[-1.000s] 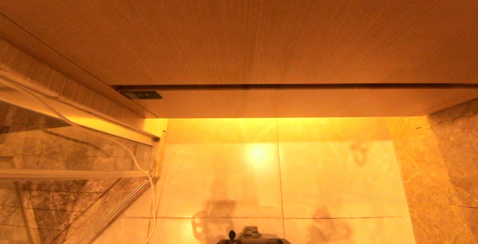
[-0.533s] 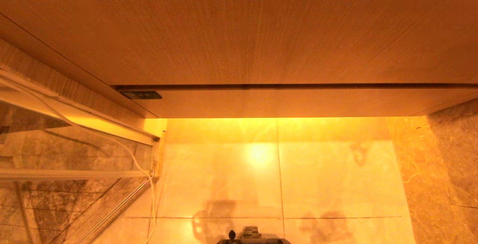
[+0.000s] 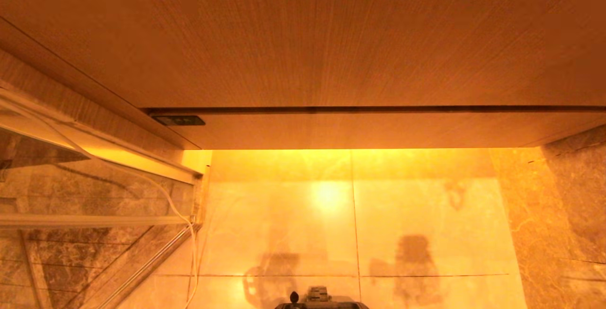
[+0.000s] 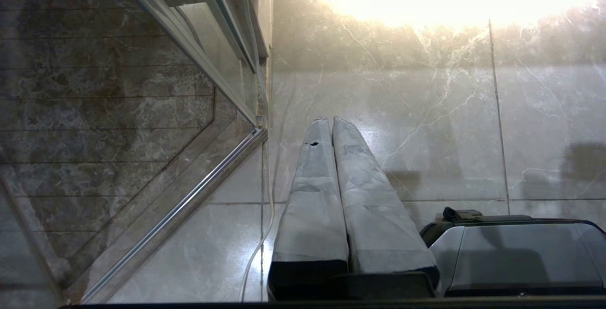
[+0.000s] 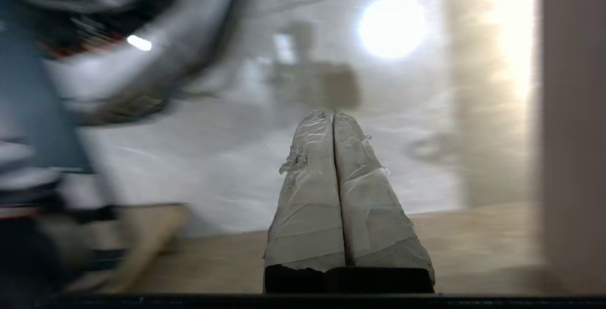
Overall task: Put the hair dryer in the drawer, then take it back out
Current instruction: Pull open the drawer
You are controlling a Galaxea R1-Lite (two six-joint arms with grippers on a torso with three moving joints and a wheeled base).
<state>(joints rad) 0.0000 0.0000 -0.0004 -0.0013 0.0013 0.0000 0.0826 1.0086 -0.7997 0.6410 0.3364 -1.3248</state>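
2 grippers, both with fingers pressed together and nothing between them. The drawer (image 3: pixel 378 129) is shut, its flat front flush under the wide wood panel above, with the lit floor (image 3: pixel 284 214) below. The dryer is nowhere in my views, so I cannot say where it is. I judge this the very start: the drawer has to be opened before anything goes in.

My right gripper (image 5: pixel 334 115) is out over the floor, with the wooden front close along one edge of its view; that view is smeared, so I take the arm to be swinging. My left gripper (image 4: pixel 330 120) hangs parked beside the glass screen (image 4: pixel 142 110), pointing at the floor.

Next I need a purchase on a handleless front: probably its lower edge, or a push to release it.
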